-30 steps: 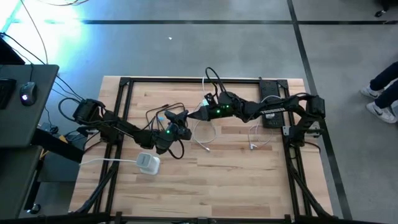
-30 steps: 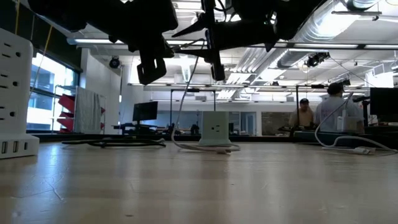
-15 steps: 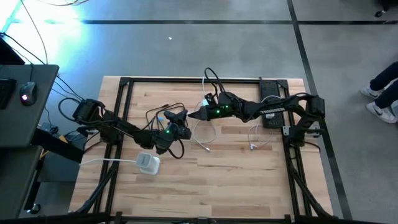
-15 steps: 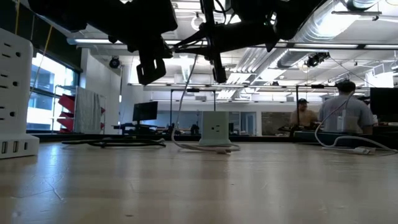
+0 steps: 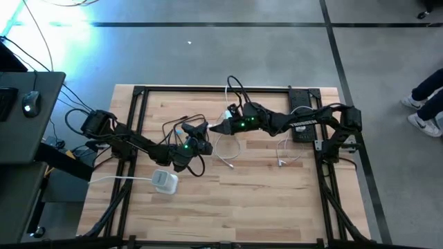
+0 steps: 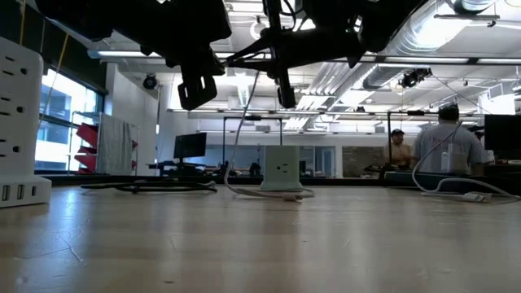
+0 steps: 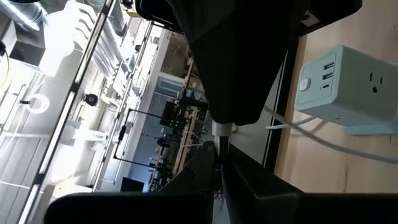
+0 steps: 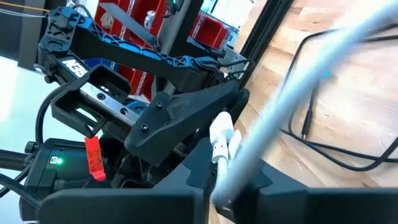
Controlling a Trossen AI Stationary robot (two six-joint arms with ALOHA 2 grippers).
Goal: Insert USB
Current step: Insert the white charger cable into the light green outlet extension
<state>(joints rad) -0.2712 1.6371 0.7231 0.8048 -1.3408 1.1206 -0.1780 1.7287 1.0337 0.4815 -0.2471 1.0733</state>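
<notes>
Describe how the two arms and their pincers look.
Both arms are dark, jointed links with black cables looped alongside and a green light near each wrist. The right arm carries white lettering. The left pincer and right pincer have tapering black fingers.

My right fingers [image 8: 211,163] pinch a white USB plug [image 8: 221,135], its white cable [image 8: 292,93] trailing off. A white power strip [image 7: 351,84] with USB ports stands upright on the counter [image 5: 242,200].

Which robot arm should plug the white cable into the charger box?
Probably the right. Its tool is already shut on the white cable, held up in the air. The left tool is shut at the metal tip of that cable's plug.
</notes>
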